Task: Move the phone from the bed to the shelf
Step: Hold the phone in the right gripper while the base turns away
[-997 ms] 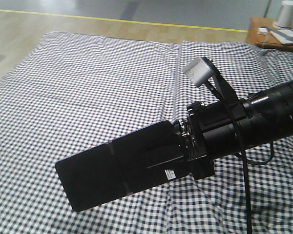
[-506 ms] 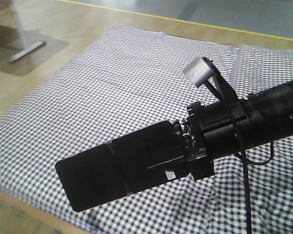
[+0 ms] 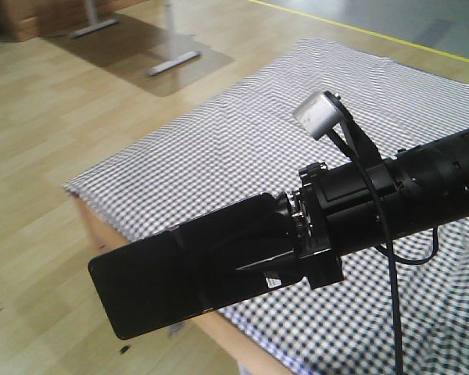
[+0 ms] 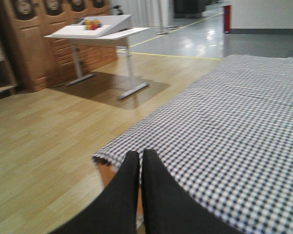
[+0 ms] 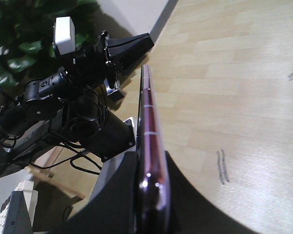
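Note:
The phone is a thin black slab held out level in the air, past the corner of the bed and over the wooden floor. My right gripper is shut on one end of it. From the right wrist the phone shows edge-on with a pinkish rim, clamped between the right gripper's two dark fingers. My left gripper points nearly level, shut and empty, short of the bed's corner. The checked sheet covers the bed. The shelf is out of view.
Light wood floor lies left of the bed. A white desk on metal legs stands before brown wooden cabinets. My left arm and a leafy plant show in the right wrist view.
The front view has swung left: the bed slid to the right, and its corner, the floor and the desk legs came into sight. The phone stays in the right gripper, unchanged.

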Tool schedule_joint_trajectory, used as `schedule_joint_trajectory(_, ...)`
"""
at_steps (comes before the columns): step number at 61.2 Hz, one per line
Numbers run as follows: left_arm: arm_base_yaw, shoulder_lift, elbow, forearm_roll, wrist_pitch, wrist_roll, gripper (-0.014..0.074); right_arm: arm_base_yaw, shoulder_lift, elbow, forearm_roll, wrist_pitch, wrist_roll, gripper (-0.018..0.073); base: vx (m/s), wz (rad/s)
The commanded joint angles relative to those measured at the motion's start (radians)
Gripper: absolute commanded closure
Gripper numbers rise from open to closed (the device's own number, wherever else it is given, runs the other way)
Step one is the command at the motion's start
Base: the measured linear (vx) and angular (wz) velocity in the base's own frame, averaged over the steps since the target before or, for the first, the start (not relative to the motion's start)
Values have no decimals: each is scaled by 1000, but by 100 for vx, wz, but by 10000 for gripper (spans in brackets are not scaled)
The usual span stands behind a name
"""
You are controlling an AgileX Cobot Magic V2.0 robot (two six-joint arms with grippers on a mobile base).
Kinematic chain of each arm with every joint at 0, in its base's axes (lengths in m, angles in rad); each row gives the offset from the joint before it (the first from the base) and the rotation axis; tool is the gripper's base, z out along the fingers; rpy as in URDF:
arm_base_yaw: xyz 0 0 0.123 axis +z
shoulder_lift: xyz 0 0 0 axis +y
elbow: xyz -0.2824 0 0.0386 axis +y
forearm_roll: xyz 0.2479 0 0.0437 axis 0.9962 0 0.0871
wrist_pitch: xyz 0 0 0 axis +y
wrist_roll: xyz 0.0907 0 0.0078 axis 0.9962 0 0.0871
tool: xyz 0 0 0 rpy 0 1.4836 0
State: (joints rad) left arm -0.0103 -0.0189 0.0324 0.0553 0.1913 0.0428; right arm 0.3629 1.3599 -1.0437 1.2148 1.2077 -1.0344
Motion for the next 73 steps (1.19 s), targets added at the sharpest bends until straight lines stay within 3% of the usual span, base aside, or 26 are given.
schedule_joint_trajectory(1,-2,-5,-26,-4,-72,-4,596,1,-32,-26,87,83,-4,560,-16,64)
schedule_joint_trajectory(73,-2,-5,-26,-4,-72,-4,596,1,-32,-26,87,83,-4,560,-16,61)
